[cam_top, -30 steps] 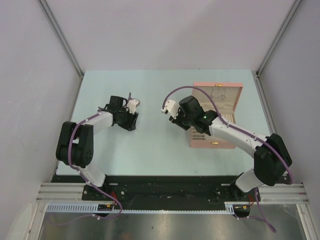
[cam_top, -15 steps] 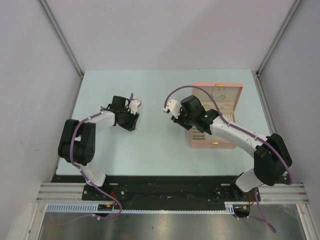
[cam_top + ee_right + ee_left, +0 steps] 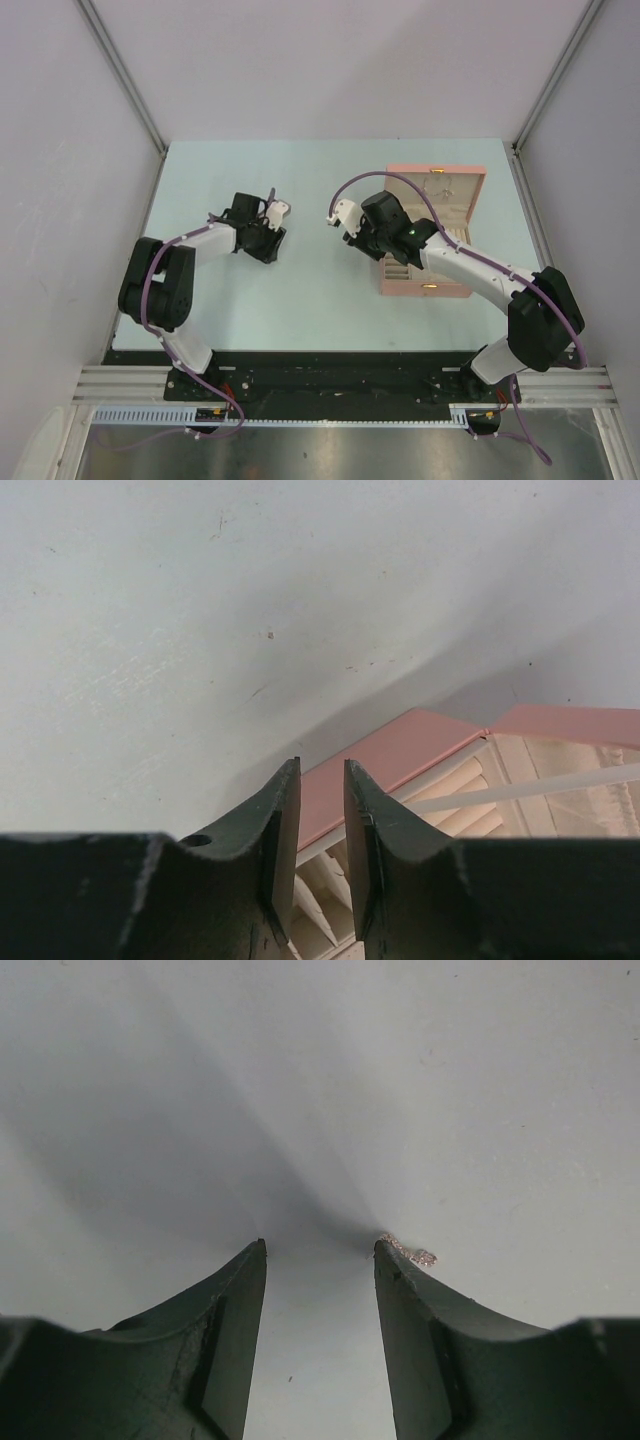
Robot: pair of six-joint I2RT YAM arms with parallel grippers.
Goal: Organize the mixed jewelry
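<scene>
In the left wrist view a tiny pinkish glittering jewelry piece (image 3: 415, 1254) lies on the pale table, touching the outside tip of my right-hand finger (image 3: 420, 1320). My left gripper (image 3: 320, 1246) is open and low over the table, with nothing between its fingers; in the top view it (image 3: 266, 242) is left of centre. My right gripper (image 3: 322, 770) is open by a narrow gap and empty, hovering over the left rim of the open pink box (image 3: 400, 755). In the top view it (image 3: 370, 246) is at the box's (image 3: 440, 225) left edge. A necklace shows inside the box's open lid.
The pink box has cream ribbed compartments (image 3: 470, 790), and its lid (image 3: 440, 185) lies open toward the back. Grey walls and metal posts surround the pale table (image 3: 300, 300). The arm bases stand on the rail at the near edge.
My left gripper has moved a little to the right across the table. My right gripper has stayed almost still at the box's left edge.
</scene>
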